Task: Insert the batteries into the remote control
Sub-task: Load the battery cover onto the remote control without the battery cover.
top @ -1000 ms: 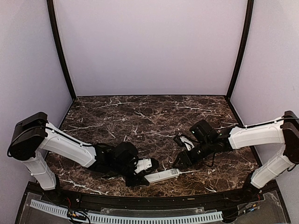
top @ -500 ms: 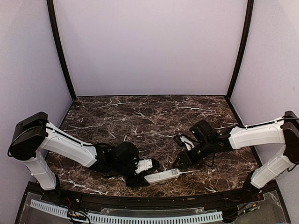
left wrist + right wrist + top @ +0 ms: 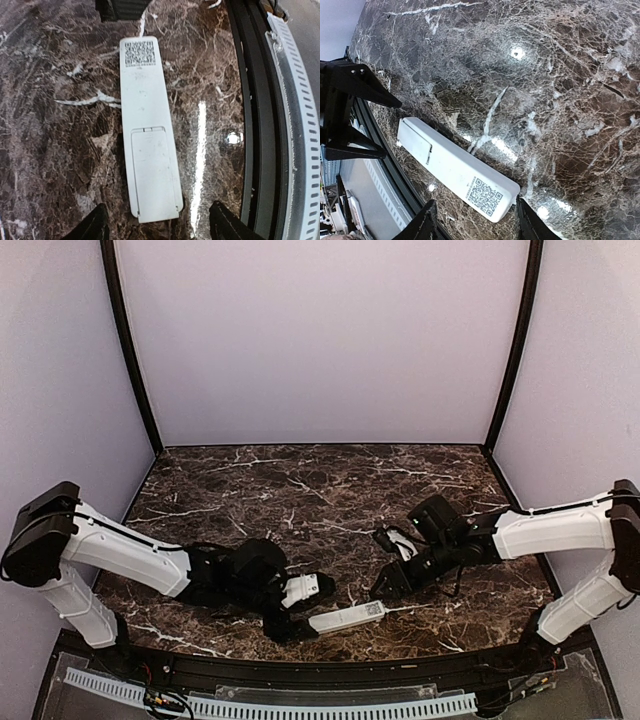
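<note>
Both pincers parted, empty | left pincer | right pincer | remote control untouched

batteries unseen, remote control buttons face down

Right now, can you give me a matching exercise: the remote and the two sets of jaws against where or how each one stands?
Things:
1. remote control
2. left gripper
3. right gripper
4. QR label

Descriptions:
A. jaws open astride the remote's cover end, not touching it
B. lying flat on the marble table, back face up
C. jaws apart over the remote's label end
D. printed at the end away from the battery cover

Pairs: 1-B, 2-A, 3-C, 4-D
</note>
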